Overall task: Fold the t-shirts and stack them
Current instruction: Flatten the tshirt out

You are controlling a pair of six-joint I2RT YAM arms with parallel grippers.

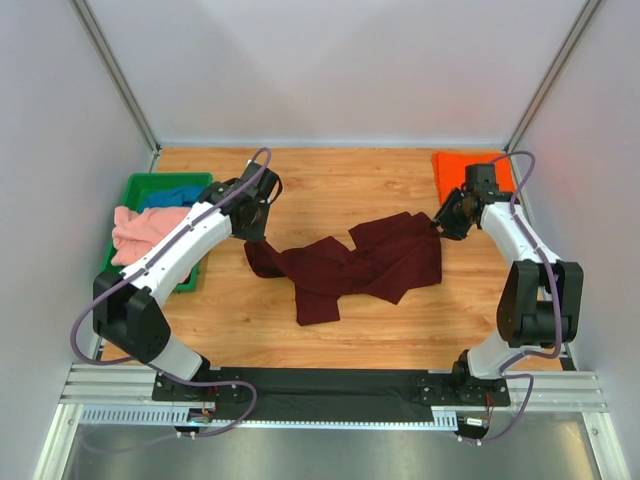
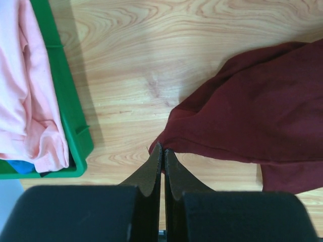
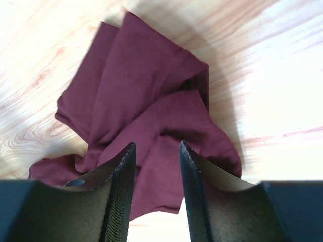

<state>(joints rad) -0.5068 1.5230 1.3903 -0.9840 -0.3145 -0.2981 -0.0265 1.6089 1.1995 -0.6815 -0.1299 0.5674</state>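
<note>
Mid-table, the maroon t-shirt (image 1: 360, 265) lies crumpled, its left corner pinched in the closed left gripper (image 2: 162, 151). The right gripper (image 3: 157, 146) hovers over the right end, jaws partly spread and empty. Spreading likely goes best if the right takes a single hem corner, not a bunched fold, before both pull apart. Only the top view shows the orange t-shirt (image 1: 452, 172) far right; both it and the left wrist view confirm the pinch.
</note>
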